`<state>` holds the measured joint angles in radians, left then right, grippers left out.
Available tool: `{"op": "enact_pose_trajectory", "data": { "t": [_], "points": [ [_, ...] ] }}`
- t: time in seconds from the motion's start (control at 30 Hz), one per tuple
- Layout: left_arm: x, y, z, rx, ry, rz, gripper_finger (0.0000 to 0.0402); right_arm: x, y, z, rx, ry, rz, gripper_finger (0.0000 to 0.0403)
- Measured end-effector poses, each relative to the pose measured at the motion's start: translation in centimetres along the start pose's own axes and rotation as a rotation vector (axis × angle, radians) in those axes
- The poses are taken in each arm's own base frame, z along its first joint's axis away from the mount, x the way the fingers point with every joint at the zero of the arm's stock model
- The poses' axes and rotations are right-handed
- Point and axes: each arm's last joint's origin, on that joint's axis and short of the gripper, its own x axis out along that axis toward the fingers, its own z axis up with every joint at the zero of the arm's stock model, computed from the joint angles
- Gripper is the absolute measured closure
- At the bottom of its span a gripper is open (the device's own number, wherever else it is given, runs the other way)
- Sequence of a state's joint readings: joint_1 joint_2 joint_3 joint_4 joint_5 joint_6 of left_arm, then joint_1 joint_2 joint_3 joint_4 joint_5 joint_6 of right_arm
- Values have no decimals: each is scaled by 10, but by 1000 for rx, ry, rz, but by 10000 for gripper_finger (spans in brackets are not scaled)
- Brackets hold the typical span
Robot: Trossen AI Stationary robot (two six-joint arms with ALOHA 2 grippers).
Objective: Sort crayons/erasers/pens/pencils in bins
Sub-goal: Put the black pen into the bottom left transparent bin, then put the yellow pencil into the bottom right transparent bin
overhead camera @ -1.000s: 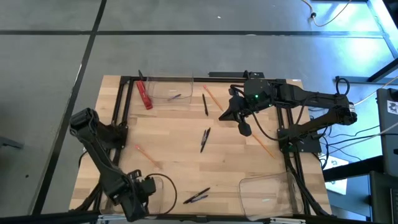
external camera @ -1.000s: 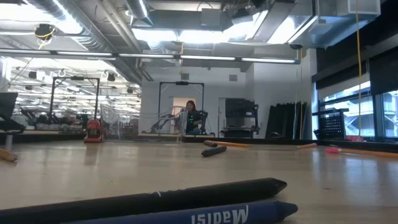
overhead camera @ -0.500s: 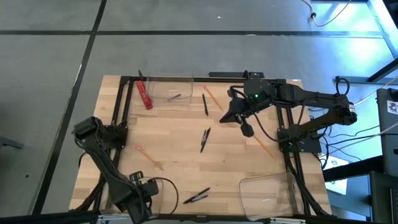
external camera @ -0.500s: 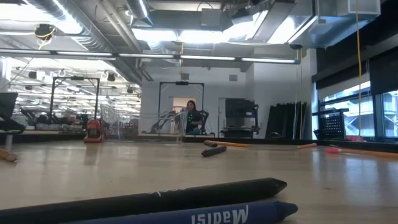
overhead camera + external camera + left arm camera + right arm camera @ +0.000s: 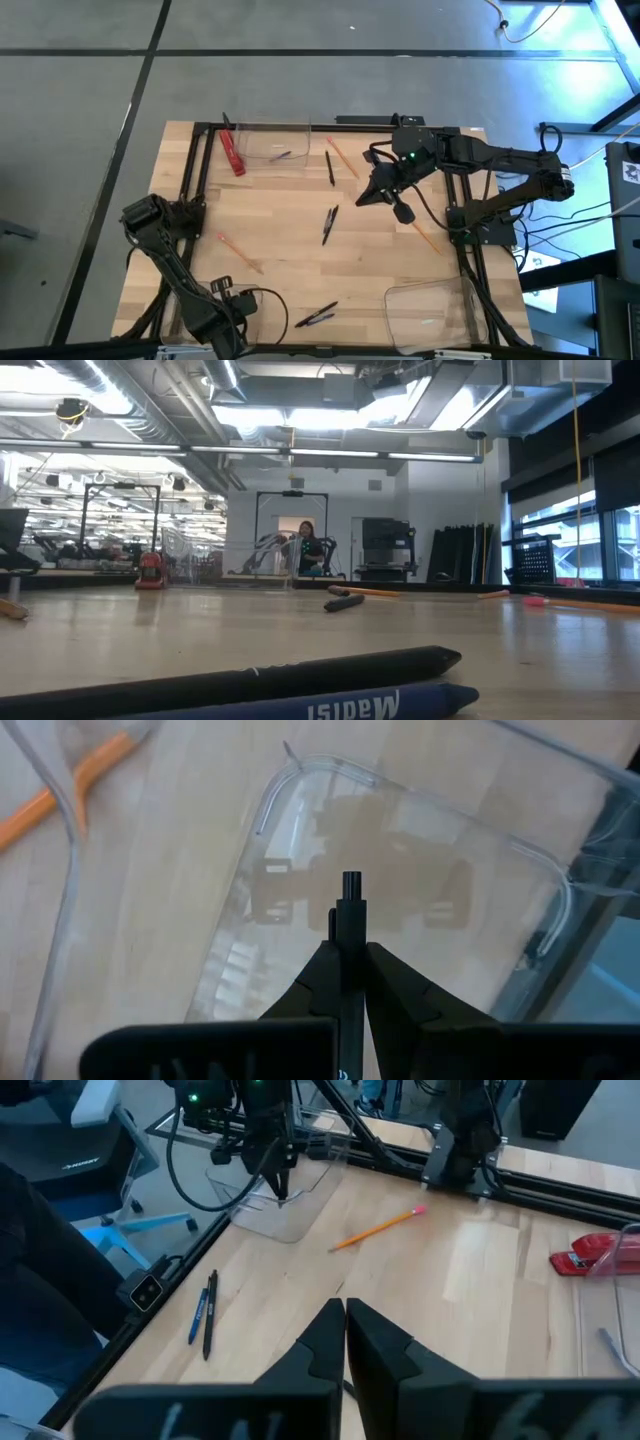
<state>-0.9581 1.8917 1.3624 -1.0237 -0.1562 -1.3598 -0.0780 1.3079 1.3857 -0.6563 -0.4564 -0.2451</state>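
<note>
Left wrist view shows us the pen [image 5: 350, 935] first: a slim black stick pinched between the left gripper [image 5: 347, 970]'s two fingers, its tip poking out just past the fingertips. Directly beyond that tip lies the floor of a clear bin [image 5: 400, 880], so we judge that we are holding the pen there in order to let it go inside the tray rather than on bare wood. Outside the bin wall, off to one side of our fingers, an orange pencil [image 5: 70, 790] rests on the table [image 5: 170, 920].

From above, our left gripper [image 5: 226, 312] hangs over that near-corner bin [image 5: 262, 312], and two more dark sticks [image 5: 316, 316] lie just beyond it, touching each other; from table height one looks black and one blue, so we take them for two pens awaiting sorting.

Our right gripper [image 5: 345, 1320] has its fingers pressed together on nothing. It hovers above the middle of the table, with another pen [image 5: 329, 225] well ahead of the fingertips. We judge it is parked clear of the left arm's work. A second bin [image 5: 430, 305] and a far bin [image 5: 275, 145] sit well apart, the far one holding a small bluish stick [image 5: 280, 156] beside a red strip [image 5: 233, 152].
</note>
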Motion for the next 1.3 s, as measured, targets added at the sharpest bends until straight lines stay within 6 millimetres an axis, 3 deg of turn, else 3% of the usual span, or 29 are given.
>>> {"op": "enact_pose_trajectory", "data": {
  "t": [0.2, 0.6, 1.0, 1.3],
  "points": [
    [2, 0, 0, 1, 2, 5, 377, 0, 0, 0, 6, 0, 0, 385],
    [2, 0, -1, 2, 22, 11, 314, 0, 0, 0, 31, 2, 0, 385],
    [1, 1, 0, -39, 22, 11, 311, 0, 0, -2, 96, 16, 3, 385],
    [-40, 8, 14, -344, -20, -113, 310, 0, 0, -1, 34, 14, 3, 385]
  ]
}}
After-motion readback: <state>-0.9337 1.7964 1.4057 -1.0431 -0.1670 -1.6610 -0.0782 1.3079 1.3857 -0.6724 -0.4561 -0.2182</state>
